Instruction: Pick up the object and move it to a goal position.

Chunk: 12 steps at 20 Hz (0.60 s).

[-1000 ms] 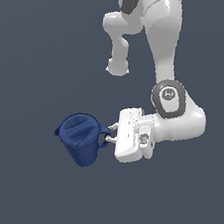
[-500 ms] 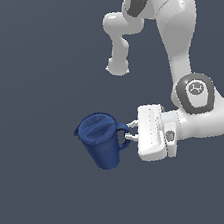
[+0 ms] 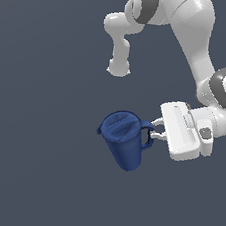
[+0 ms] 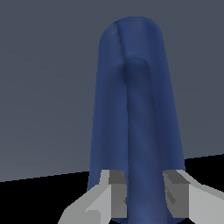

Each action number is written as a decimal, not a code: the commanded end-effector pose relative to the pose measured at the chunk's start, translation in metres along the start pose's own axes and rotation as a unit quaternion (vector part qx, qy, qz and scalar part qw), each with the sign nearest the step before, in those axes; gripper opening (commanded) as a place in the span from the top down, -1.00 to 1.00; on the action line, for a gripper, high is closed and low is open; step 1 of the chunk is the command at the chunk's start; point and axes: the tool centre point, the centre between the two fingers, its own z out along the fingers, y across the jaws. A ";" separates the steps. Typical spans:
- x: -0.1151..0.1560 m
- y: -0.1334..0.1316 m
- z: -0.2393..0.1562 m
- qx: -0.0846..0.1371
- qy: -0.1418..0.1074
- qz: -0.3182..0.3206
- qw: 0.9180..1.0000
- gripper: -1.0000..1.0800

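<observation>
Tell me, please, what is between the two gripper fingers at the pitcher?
The pitcher's loop handle sits between the fingers of the gripper, which close on it. The handle covers the inner pad faces, so the contact itself cannot be seen.

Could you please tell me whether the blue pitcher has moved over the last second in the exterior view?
Yes. The pitcher, held by its handle in the pincer, has moved toward the exterior view's right and slightly up, judged against the arm's fixed base link.
</observation>
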 end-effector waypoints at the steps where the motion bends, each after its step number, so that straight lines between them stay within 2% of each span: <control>1: -0.001 0.000 -0.012 0.000 -0.001 0.002 1.000 1.00; 12: 0.002 0.000 -0.027 0.000 -0.001 0.001 1.000 1.00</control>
